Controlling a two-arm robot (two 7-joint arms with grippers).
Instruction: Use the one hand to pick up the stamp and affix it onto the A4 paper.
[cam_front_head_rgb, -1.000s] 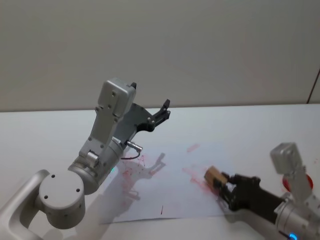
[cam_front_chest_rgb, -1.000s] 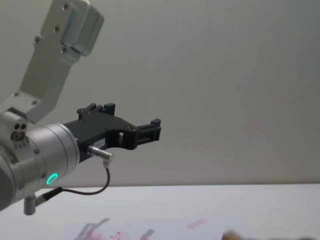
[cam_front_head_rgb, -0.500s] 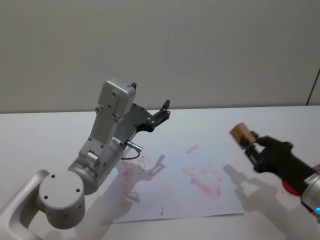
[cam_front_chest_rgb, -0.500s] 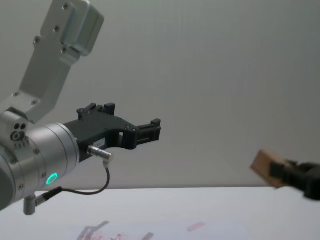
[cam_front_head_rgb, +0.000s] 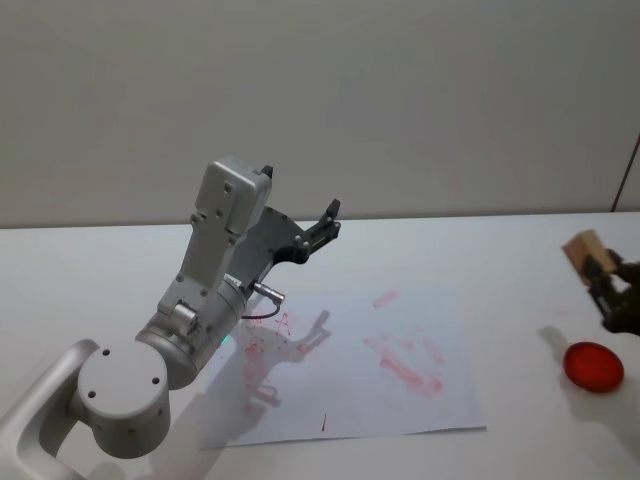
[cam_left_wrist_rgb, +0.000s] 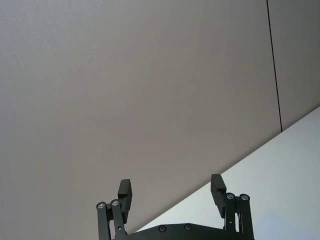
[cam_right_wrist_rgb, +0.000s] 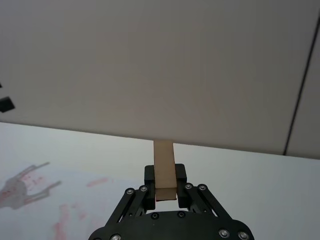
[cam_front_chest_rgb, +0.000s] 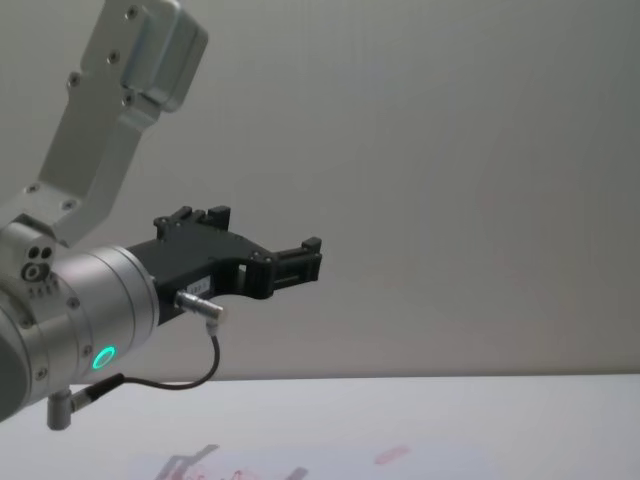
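White tabletop (cam_front_head_rgb: 500, 250) stretches before me under a plain grey wall (cam_front_head_rgb: 400, 100). On my left, my silver left arm (cam_front_head_rgb: 200, 300) stands raised with its green light (cam_front_chest_rgb: 103, 357) on. My left gripper (cam_front_head_rgb: 328, 222) hangs in the air over the table, its 2 fingers spread wide with nothing between them. Below and to the right of it, the A4 paper (cam_front_head_rgb: 390, 405) lies flat on the table, with pink-red stamped smears (cam_front_head_rgb: 405, 365) across its middle and left part. Farther right, off the sheet, a round red disc (cam_front_head_rgb: 592, 365) sits on the table. Beyond the disc, at the right edge of my head view, my right gripper (cam_front_head_rgb: 600, 270) is clamped on the stamp (cam_front_head_rgb: 583, 250). The stamp juts out from between the 2 fingers, up in the air and well apart from the paper.
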